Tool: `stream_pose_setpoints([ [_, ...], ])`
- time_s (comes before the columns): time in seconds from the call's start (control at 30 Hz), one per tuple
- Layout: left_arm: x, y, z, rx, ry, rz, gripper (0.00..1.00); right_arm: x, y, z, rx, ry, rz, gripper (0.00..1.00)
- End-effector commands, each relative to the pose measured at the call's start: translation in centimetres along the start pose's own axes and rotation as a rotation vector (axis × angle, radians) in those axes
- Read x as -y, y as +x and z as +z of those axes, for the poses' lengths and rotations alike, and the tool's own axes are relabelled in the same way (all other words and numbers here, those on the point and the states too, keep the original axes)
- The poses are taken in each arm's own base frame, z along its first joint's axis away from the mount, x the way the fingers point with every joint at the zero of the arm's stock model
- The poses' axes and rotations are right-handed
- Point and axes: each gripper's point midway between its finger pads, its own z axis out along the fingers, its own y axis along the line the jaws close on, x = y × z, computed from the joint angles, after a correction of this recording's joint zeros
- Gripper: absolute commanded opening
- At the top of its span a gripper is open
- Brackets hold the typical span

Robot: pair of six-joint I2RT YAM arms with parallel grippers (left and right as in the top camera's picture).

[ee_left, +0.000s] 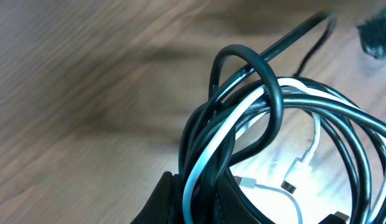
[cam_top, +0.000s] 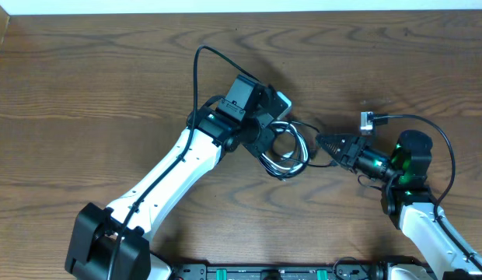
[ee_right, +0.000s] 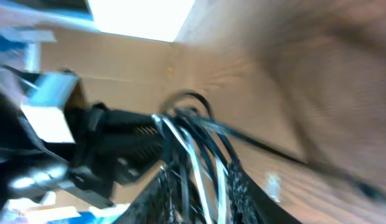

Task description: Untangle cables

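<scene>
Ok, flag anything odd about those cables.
The cables are one snarl at the left gripper: a black loop hooks over the white cord and the rest. No damage shows.

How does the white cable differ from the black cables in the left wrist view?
Colour: the white cable is bright, the black cables dark and glossy. Count: one white cable against several black loops. Pose: a black cable arches over the top, while the white cable threads inside the loops, its plug hanging above the table. Shared: both are wound into one bundle gripped by the left gripper.
</scene>
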Motion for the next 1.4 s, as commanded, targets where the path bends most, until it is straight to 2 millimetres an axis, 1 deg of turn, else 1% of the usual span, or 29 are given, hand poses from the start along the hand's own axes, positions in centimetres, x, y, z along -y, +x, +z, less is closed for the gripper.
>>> stream_pose_setpoints([
  [0.0,1.1,-0.6,-0.3,0.029,0.067,0.053,0.08,-1.4,-0.1,0.0,-0.013,-0.050,0.061,0.29],
  [0.1,1.1,-0.6,-0.3,0.030,0.067,0.101,0.08,-2.6,-1.1,-0.1,0.032,-0.085,0.000,0.31],
  [0.2,1.2,-0.6,-0.3,0.030,0.067,0.100,0.08,-2.2,-2.0,-0.1,0.085,-0.063,-0.005,0.33],
  [0.3,1.4,-0.6,-0.2,0.030,0.070,0.105,0.08,-2.1,-2.4,0.0,0.109,-0.051,-0.005,0.35],
  [0.4,2.0,-0.7,-0.1,0.029,0.080,0.118,0.08,-2.2,-2.0,0.4,0.105,-0.048,-0.008,0.36],
  [0.53,3.2,-1.0,0.1,0.035,0.094,0.146,0.08,-2.6,-0.6,1.4,0.061,-0.057,-0.012,0.35],
  [0.63,3.4,-1.4,0.1,0.052,0.094,0.156,0.08,-3.1,0.7,2.2,0.017,-0.066,-0.019,0.34],
  [0.7,3.4,-1.6,0.1,0.060,0.092,0.159,0.08,-3.2,1.1,2.4,0.001,-0.069,-0.022,0.32],
  [0.93,3.4,-1.6,0.1,0.060,0.093,0.159,0.08,-3.0,0.6,2.4,0.029,-0.059,-0.020,0.33],
  [1.1,3.6,-1.7,0.2,0.060,0.095,0.163,0.08,-3.0,0.7,2.5,0.026,-0.059,0.012,0.32],
  [1.37,5.6,-1.9,0.5,0.062,0.122,0.207,0.08,-3.0,0.7,2.5,0.029,-0.058,0.025,0.31],
])
